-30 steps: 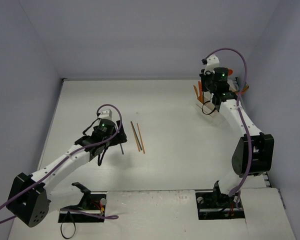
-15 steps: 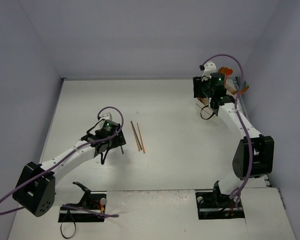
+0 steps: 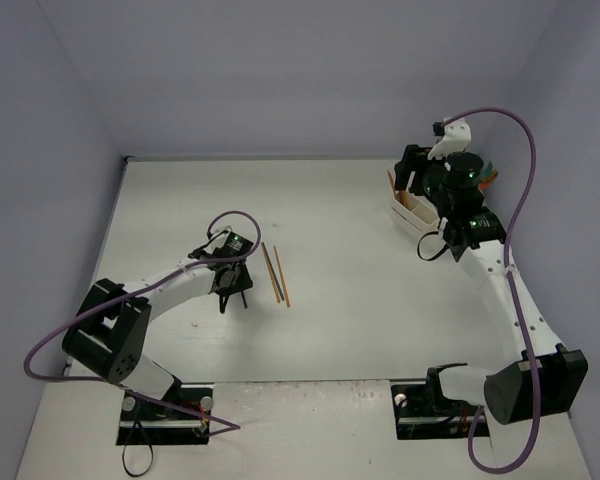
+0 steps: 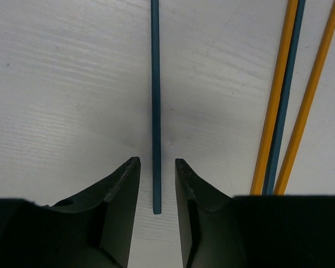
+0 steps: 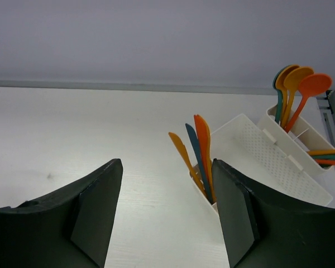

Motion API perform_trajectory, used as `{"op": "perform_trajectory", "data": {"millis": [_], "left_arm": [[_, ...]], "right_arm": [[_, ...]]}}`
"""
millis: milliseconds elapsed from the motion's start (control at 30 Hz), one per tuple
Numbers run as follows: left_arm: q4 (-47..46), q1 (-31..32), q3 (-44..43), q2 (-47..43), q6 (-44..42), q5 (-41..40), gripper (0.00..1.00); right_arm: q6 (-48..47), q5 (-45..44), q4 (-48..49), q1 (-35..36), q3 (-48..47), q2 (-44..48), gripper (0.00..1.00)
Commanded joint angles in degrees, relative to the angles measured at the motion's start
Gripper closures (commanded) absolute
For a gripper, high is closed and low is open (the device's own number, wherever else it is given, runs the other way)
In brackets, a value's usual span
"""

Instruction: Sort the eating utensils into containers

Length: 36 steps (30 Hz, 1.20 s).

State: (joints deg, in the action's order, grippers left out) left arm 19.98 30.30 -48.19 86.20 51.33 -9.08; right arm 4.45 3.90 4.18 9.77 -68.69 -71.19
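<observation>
The left gripper is low over the desk, a little left of its middle. A thin teal stick lies flat on the desk, and its near end is between the two fingers. The fingers stand close on both sides of the stick, but a narrow strip of desk shows on each side, so the tool is not clenched and grasps nothing. Just to the right of this stick lie two orange sticks with a dark teal stick between them. These three are close together and almost parallel to the first one.

The right gripper is above the far right corner of the desk, and its fingers are spread wide with nothing between them, so it is released. In front of it, a little to its right, the containers stand side by side in that corner. In the nearest container three knives lean on the wall, two orange and one teal. The middle container shows a bare dotted bottom. In the farthest container the spoons stand with their bowls up, mostly orange, with one teal behind them. At the right edge of the wrist view more orange and teal handles show, but I cannot tell which utensils they are.
</observation>
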Motion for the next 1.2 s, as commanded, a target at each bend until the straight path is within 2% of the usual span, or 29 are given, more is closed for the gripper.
{"op": "perform_trajectory", "data": {"millis": [0, 100, 267, 400, 533, 667, 767, 867, 1033, 1167], "left_arm": [[1.6, -0.6, -4.7, 3.2, 1.4, -0.9, 0.74], [1.8, -0.5, -5.5, 5.3, 1.2, -0.4, 0.79], [3.9, -0.5, -5.5, 6.4, 1.5, -0.9, 1.0], [4.0, -0.4, -5.4, 4.1, -0.2, -1.3, 1.0], [1.5, 1.6, -6.2, -2.5, -5.7, -3.4, 1.0], [-8.6, 5.1, -5.0, -9.4, -18.4, -3.8, 1.0], [-18.6, 8.2, -2.4, -14.8, -29.2, -0.2, 1.0], [-26.1, 9.7, -0.6, -17.7, -34.5, 6.0, 1.0], [-27.9, 10.4, -2.0, -19.9, -40.1, 13.3, 1.0], [-28.2, 10.8, -2.9, -21.2, -42.4, 16.1, 1.0]], "right_arm": [[2.9, 2.0, 0.3, 0.6, 2.3, 2.6, 0.37], [3.1, 2.6, -0.1, 0.7, 3.7, 4.0, 0.37], [3.3, 4.6, -0.4, 1.9, 4.7, 4.9, 0.36], [3.2, 9.3, -0.5, 4.2, 3.8, 3.8, 0.34], [5.8, 16.2, -0.5, 7.7, 1.6, 1.0, 0.31], [11.0, 21.5, 0.0, 11.7, -0.2, -2.6, 0.3], [14.1, 23.9, 0.5, 13.8, -2.5, -5.8, 0.3], [15.5, 25.0, 1.1, 16.7, -4.8, -7.7, 0.3], [17.8, 26.9, 2.0, 20.2, -7.9, -11.0, 0.32], [18.6, 27.4, 2.6, 21.4, -9.0, -13.0, 0.32]]}}
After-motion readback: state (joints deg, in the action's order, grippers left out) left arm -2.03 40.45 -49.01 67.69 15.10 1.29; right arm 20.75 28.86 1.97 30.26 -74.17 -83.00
